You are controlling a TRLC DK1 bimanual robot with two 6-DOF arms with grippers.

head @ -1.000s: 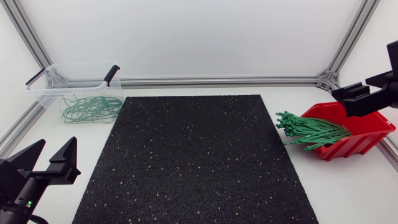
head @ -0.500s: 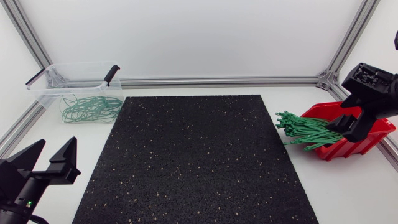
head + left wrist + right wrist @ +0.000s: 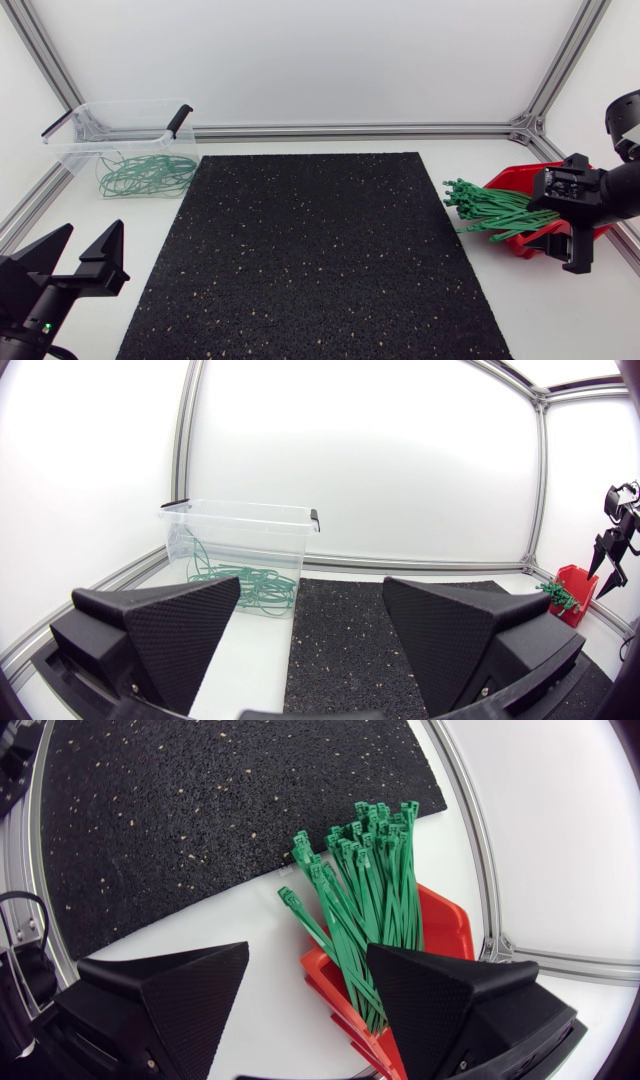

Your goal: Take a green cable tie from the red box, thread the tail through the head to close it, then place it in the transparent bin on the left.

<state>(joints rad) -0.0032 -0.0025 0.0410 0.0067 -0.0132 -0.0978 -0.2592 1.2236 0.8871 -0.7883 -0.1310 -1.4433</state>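
The right claw (image 3: 565, 250) hangs over the red box (image 3: 515, 180) at the right edge of the table (image 3: 560, 310), with its fingers pointing down and standing apart. Nothing is gripped between them. In the right wrist view the bundle of green cable ties (image 3: 365, 880) lies ahead of the claw and under it. I judge that the claw is held open like this so that it can come down over a single tie.

The ties rest with their tails inside the red box and their heads fanned out over its low front edge, toward the black mat (image 3: 310, 250). This makes them easy to reach from above. However, they lie closely together and cross each other, so taking only one looks difficult. One tie sticks out a little to the side of the bundle and seems the simplest to take.

The left claw (image 3: 92, 235) stays raised at the near left corner of the table, also with its fingers wide apart and empty. From there it looks across the table at the transparent bin (image 3: 240, 520), which stands at the far left and already holds some closed green loops (image 3: 145, 172). I think it waits there because the threading needs two claws. The mat between the box and the bin gives a rough surface for this work.

No tie is taken out yet, so the task is at its first step.
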